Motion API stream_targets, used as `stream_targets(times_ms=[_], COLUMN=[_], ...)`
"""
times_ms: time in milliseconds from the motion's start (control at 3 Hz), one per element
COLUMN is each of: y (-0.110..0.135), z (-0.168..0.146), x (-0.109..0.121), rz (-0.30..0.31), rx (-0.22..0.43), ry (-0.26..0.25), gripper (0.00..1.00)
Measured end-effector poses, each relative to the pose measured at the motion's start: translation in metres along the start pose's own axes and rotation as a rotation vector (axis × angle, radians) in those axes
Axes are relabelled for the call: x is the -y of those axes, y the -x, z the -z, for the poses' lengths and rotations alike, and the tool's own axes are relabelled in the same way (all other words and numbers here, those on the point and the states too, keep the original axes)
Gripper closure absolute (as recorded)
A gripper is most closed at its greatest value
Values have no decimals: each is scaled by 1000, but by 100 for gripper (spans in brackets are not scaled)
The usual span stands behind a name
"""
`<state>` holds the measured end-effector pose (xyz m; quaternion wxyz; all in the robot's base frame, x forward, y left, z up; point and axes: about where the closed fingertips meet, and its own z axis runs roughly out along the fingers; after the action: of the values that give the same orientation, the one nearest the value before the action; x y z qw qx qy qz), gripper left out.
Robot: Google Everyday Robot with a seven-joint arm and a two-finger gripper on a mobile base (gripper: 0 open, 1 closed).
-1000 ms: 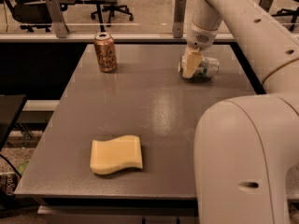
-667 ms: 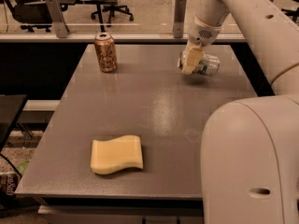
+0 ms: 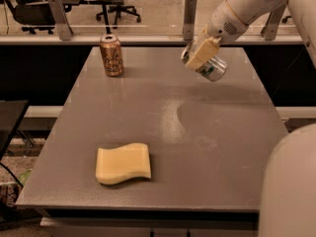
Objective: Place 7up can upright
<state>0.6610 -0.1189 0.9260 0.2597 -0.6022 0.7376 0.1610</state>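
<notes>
Much of the 7up can (image 3: 216,69) is covered by a pale finger (image 3: 205,51) of the tool (image 3: 199,62), which is clenched around it. The can is held tilted above the far right part of the worktop (image 3: 163,117); it is silvery, with green print that cannot be read. The arm (image 3: 247,4) is cut off at the top edge, and the worktop's near right corner is blocked by the robot's body (image 3: 291,191).

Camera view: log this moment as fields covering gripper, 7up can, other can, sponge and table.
gripper: far right of table, shut on the 7up can
7up can: tilted, not upright, seemingly held above the table
brown can: upright, far left of table
yellow sponge: flat, near left, apart from both cans
task state: can not yet placed
</notes>
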Motion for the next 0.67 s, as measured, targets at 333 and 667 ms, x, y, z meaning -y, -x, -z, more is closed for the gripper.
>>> stream_targets(times_ms=[333,667], y=[9,12], z=[9,11], x=[-11,-15], rz=[-7,-5], rx=[162,314], ry=[-5,-3], gripper=[100,100])
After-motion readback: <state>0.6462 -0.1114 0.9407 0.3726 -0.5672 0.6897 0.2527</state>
